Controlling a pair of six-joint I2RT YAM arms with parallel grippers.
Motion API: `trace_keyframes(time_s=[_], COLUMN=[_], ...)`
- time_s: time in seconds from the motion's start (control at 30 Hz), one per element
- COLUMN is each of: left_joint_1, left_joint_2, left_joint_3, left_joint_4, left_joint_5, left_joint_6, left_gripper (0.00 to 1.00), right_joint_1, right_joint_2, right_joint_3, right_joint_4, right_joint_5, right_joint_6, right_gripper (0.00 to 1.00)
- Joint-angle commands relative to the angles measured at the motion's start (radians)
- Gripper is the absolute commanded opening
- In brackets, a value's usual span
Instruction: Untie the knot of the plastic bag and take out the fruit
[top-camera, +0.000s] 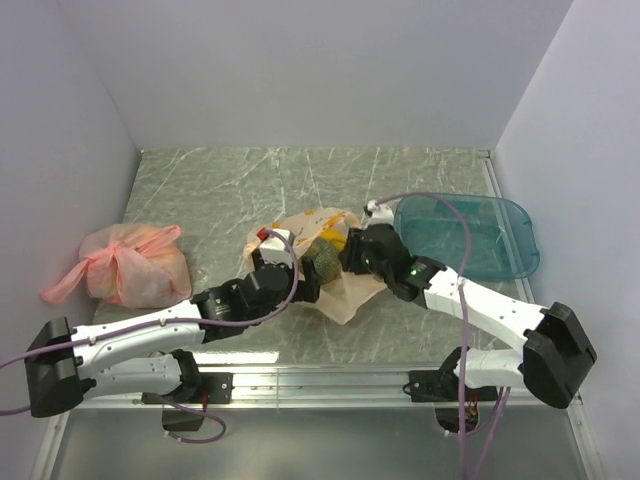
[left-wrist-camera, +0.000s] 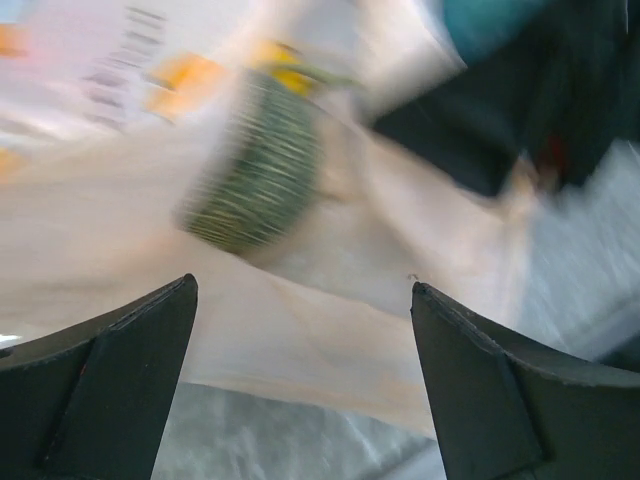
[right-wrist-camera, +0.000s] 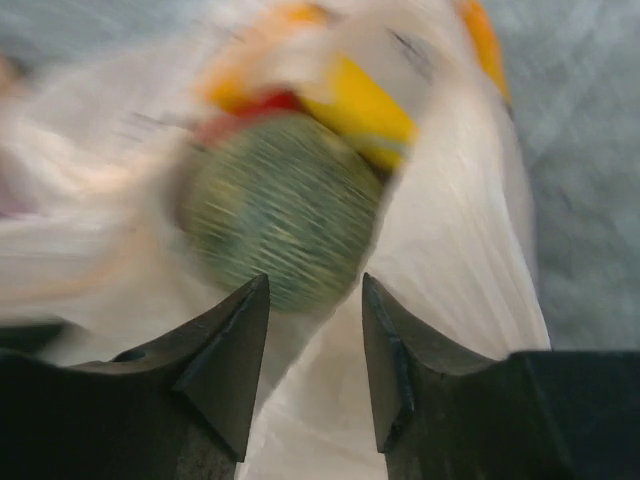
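Observation:
The beige plastic bag (top-camera: 345, 290) lies crumpled at the table's middle, its mouth spread toward the arms. The grey-green netted melon (top-camera: 322, 262) sits in that mouth, with the yellow fruit (top-camera: 333, 240) behind it. No knot shows. My left gripper (top-camera: 303, 280) is open wide just left of the melon; in the left wrist view (left-wrist-camera: 303, 290) it is over bag film (left-wrist-camera: 300, 330), the melon (left-wrist-camera: 255, 170) ahead. My right gripper (top-camera: 347, 258) is open at the melon's right. In the right wrist view (right-wrist-camera: 315, 285) the melon (right-wrist-camera: 280, 220), yellow fruit (right-wrist-camera: 365, 110) and red fruit (right-wrist-camera: 250, 110) are blurred.
A knotted pink plastic bag (top-camera: 130, 265) lies at the left. A teal plastic tray (top-camera: 470, 235) sits at the right near the wall. White walls close in the table on three sides.

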Motion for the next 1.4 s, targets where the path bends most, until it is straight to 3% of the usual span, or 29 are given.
trace_keyframes(time_s=[0.0, 0.17, 0.27, 0.43, 0.6, 0.77, 1.03, 1.2, 1.37], left_joint_1=[0.046, 0.19, 0.206, 0.206, 0.206, 0.206, 0.206, 0.212, 0.217], left_joint_2=[0.032, 0.058, 0.046, -0.002, -0.028, 0.015, 0.167, 0.259, 0.256], left_joint_3=[-0.029, -0.071, -0.103, -0.112, -0.03, 0.067, 0.19, 0.274, 0.296], left_joint_4=[-0.036, -0.091, -0.102, -0.033, -0.021, -0.025, -0.011, -0.042, -0.038], left_joint_5=[-0.255, -0.216, -0.203, -0.099, 0.014, 0.031, 0.035, 0.008, 0.016], left_joint_6=[-0.108, -0.19, -0.211, -0.15, -0.075, 0.017, 0.114, 0.146, 0.158], left_gripper=[0.94, 0.93, 0.93, 0.95, 0.96, 0.97, 0.98, 0.99, 0.99], right_joint_1=[-0.005, -0.063, -0.064, -0.035, 0.011, 0.023, 0.015, -0.124, -0.164], right_joint_2=[-0.006, -0.051, -0.089, -0.153, -0.2, -0.19, 0.018, 0.162, 0.251], right_joint_3=[-0.12, -0.255, -0.27, -0.199, -0.093, 0.009, 0.203, 0.207, 0.219], right_joint_4=[-0.015, -0.026, -0.026, -0.023, -0.048, -0.061, -0.152, -0.103, -0.078], right_joint_5=[0.134, 0.14, 0.14, 0.078, -0.037, -0.142, -0.235, -0.338, -0.357], right_joint_6=[0.095, 0.16, 0.139, 0.027, -0.047, -0.099, -0.337, -0.411, -0.527], right_gripper=[0.45, 0.39, 0.39, 0.46, 0.45, 0.43, 0.41, 0.35, 0.33])
